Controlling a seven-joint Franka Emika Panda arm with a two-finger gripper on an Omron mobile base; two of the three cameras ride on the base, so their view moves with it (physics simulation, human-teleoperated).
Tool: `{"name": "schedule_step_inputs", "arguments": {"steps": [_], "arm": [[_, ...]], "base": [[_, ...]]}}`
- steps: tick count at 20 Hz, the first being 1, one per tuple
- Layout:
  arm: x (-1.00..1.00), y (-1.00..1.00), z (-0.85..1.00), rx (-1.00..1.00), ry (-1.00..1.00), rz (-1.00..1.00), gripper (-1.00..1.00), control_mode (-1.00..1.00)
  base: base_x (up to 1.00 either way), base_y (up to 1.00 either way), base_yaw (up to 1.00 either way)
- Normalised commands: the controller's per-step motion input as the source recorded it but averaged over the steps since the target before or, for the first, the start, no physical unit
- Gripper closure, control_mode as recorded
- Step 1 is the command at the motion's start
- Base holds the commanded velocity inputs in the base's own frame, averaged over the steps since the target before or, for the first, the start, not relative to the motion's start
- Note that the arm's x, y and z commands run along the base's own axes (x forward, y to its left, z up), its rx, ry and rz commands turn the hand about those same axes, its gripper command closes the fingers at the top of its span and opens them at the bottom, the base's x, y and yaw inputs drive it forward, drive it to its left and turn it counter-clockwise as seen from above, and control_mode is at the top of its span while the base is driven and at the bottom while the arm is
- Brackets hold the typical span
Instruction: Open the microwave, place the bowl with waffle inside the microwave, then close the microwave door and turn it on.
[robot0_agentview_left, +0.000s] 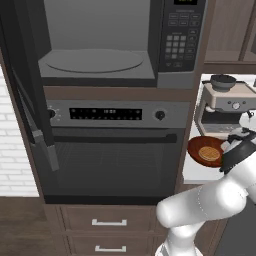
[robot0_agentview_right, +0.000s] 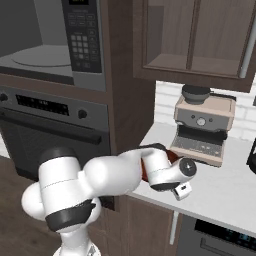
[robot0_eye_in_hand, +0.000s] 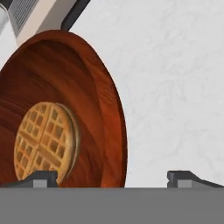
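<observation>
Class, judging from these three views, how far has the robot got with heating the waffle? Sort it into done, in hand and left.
Done: the microwave door is swung open, baring the microwave cavity. In hand: the pincer, open, straddles the rim of the bowl, which sits on the counter with the waffle inside, beside the coffee machine. Left: gripping, lifting, placing inside, closing the door, pressing the keypad.

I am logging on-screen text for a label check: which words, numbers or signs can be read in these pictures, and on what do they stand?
No text can be read.
Microwave keypad: markings too small and blurred.
Keypad display: faint marks, unreadable.
Oven control panel: a row of tiny light marks, unreadable.
Coffee machine: a round gauge, no legible figures.
Bowl and waffle: no writing.
</observation>
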Motion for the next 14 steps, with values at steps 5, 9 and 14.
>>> {"name": "schedule_step_inputs", "arguments": {"steps": [5,9,14], "arm": [[0.13,0.02,-0.38,-0.01,0.00,0.00,-1.00,-1.00],[0.15,0.08,-0.31,-0.01,0.00,0.00,-1.00,-1.00],[0.01,0.15,-0.11,0.00,0.00,0.00,1.00,-1.00]], "base": [[0.00,0.00,0.00],[0.00,0.00,0.00],[0.00,0.00,0.00]]}}
